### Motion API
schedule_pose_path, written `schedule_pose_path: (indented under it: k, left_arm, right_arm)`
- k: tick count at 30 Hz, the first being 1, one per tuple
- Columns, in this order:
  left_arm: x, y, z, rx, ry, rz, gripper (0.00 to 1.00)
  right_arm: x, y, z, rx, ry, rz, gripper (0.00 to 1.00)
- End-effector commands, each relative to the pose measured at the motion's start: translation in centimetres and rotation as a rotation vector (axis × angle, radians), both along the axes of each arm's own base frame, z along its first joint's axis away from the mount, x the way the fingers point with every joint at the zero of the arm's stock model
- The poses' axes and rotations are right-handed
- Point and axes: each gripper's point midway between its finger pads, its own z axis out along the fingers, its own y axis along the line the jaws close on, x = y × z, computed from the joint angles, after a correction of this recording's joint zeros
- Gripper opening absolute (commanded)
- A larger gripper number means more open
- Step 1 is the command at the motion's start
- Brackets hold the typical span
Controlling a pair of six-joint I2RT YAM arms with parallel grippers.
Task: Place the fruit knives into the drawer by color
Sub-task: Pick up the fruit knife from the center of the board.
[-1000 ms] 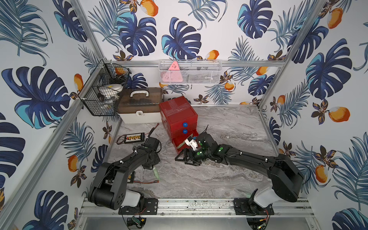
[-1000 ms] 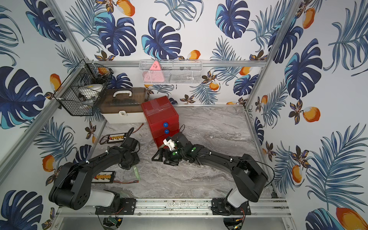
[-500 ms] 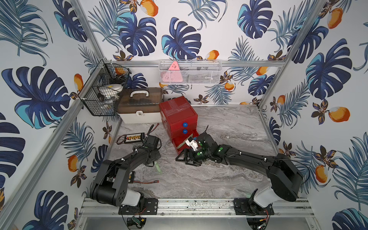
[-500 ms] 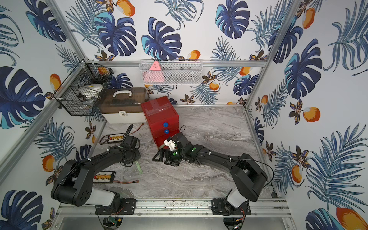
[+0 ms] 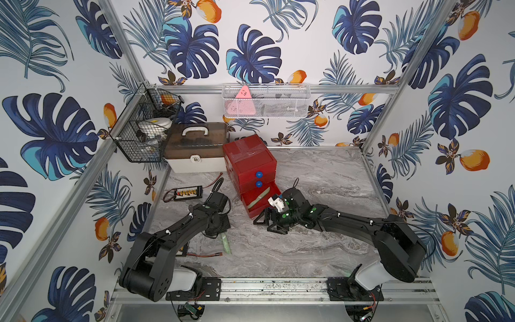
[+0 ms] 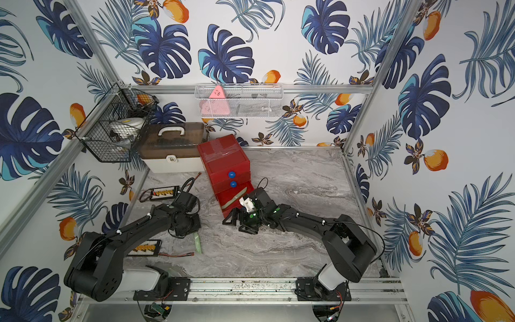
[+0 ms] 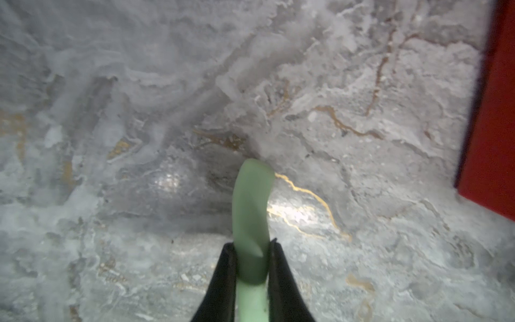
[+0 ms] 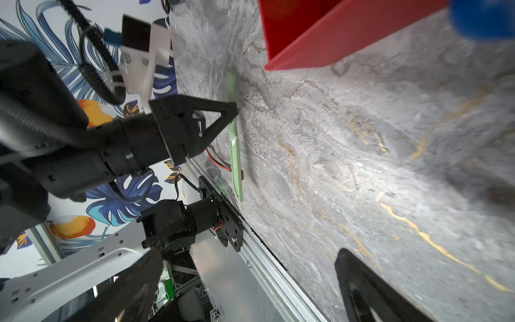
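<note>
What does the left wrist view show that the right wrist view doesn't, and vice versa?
Only the left wrist view shows both jaws of the left gripper pressed against the pale green knife. Only the right wrist view shows the knife's long run behind that grip, a red cable, a blue knob and the right gripper wide open. Both share the gripped knife, the marble table and the red drawer unit.

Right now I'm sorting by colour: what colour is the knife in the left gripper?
Pale green; the knife shows best in the left wrist view.
</note>
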Motion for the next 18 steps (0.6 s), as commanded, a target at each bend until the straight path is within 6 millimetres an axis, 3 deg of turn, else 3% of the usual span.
schedule_pose_path:
  k: [1, 7, 18]
  left_arm:
    - [-0.8, -1.1, 0.7, 0.011, 0.03, -0.079, 0.07]
    - [-0.9, -4.3, 2.4, 0.073, 0.01, -0.251, 0.07]
    - [-1.9, -9.4, 5.8, 0.172, -0.08, -0.592, 0.08]
  right_arm:
    - [1.1, -0.9, 0.9, 0.039, -0.012, -0.037, 1.0]
    - [2.7, -4.0, 1.2, 0.05, 0.0, -0.126, 1.0]
    - [2.1, -6.1, 0.8, 0.037, 0.024, -0.194, 1.0]
